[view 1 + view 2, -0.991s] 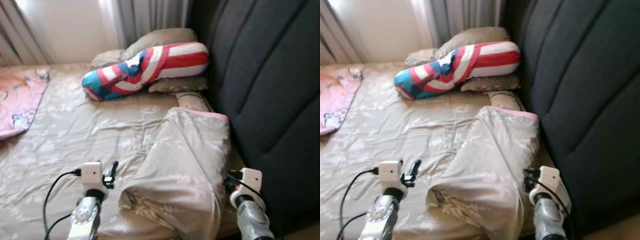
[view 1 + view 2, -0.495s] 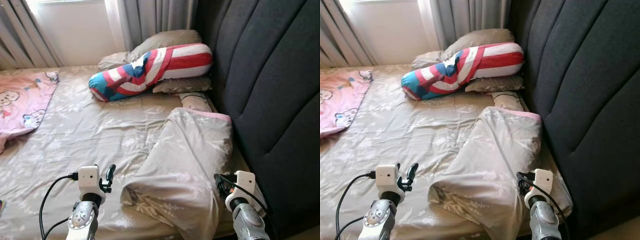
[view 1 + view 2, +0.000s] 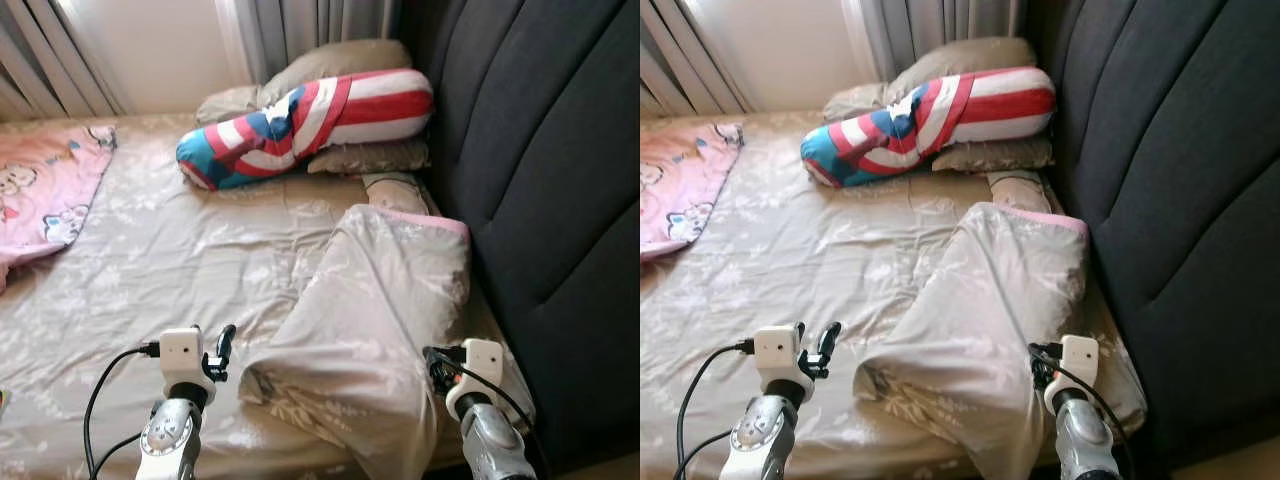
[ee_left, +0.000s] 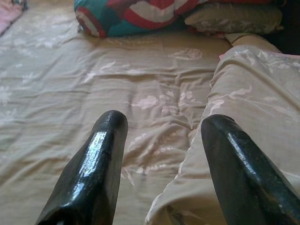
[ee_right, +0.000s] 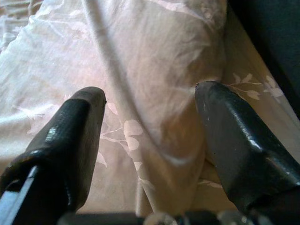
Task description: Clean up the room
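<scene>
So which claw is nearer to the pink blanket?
Left. The left claw is on the pink blanket's side of the bed; the right claw is by the dark headboard.

Two tools (image 3: 222, 345) (image 3: 436, 362) — two blankets (image 3: 375, 330) (image 3: 45, 190)

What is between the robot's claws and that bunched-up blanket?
Nothing visible. The left end effector is open at the beige blanket's near edge, and the right end effector is open right over its folds.

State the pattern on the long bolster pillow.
Red and white stripes with blue patches, clearest in the left eye view.
</scene>
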`<state>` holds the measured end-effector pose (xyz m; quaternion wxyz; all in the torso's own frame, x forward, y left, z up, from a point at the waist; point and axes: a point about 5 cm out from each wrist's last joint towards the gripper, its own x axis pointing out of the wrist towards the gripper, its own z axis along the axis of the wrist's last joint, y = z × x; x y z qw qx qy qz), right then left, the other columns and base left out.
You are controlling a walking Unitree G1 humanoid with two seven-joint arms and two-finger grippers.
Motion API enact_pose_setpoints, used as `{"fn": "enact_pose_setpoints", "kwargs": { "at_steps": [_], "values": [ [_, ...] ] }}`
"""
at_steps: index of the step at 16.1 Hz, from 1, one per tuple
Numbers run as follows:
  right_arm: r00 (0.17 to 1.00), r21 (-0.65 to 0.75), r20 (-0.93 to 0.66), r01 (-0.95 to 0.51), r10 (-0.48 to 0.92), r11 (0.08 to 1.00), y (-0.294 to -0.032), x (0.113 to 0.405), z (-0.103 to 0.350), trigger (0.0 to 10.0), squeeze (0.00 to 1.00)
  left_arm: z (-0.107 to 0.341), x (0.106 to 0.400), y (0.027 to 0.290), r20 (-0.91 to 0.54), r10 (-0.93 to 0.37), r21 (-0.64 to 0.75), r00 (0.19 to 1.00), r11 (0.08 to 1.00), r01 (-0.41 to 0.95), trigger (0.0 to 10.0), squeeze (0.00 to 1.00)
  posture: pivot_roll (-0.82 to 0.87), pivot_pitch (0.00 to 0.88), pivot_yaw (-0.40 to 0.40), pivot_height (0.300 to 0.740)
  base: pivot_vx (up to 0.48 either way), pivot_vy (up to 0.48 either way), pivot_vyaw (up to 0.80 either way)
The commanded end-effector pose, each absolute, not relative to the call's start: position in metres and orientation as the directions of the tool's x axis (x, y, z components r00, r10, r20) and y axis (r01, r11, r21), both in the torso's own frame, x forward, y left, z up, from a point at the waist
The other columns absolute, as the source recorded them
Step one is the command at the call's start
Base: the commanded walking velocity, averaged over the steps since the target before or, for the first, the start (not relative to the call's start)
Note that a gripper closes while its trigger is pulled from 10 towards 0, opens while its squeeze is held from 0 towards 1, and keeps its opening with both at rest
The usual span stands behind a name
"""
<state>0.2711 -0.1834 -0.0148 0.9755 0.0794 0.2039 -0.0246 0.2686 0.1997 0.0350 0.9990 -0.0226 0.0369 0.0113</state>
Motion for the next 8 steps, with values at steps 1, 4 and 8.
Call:
{"fn": "enact_pose_setpoints", "kwargs": {
  "at_steps": [1, 4, 8],
  "values": [
    [0.918, 0.155, -0.396, 0.072, -0.005, 0.985, -0.178, 0.274, -0.013, 10.0, 0.0, 0.036, 0.267, 0.199, -0.082, 0.014, -0.054, 0.997, 0.998, -0.018, 10.0, 0.0, 0.01, 0.176, -0.007, 0.697, 0.0, 0.0, 0.0],
    [0.913, 0.158, -0.408, 0.101, -0.028, 0.982, -0.178, 0.277, -0.012, 10.0, 0.0, 0.043, 0.261, 0.199, -0.062, -0.008, -0.042, 0.998, 0.999, 0.005, 10.0, 0.0, 0.05, 0.252, 0.014, 0.693, 0.0, 0.0, 0.0],
    [0.892, 0.221, -0.446, 0.183, -0.067, 0.958, -0.177, 0.285, -0.01, 10.0, 0.49, 0.055, 0.246, 0.211, -0.053, -0.014, 0.0, 0.999, 1.0, 0.014, 10.0, 0.0, 0.1, 0.309, 0.043, 0.693, 0.0, 0.0, 0.0]
  ]
}}
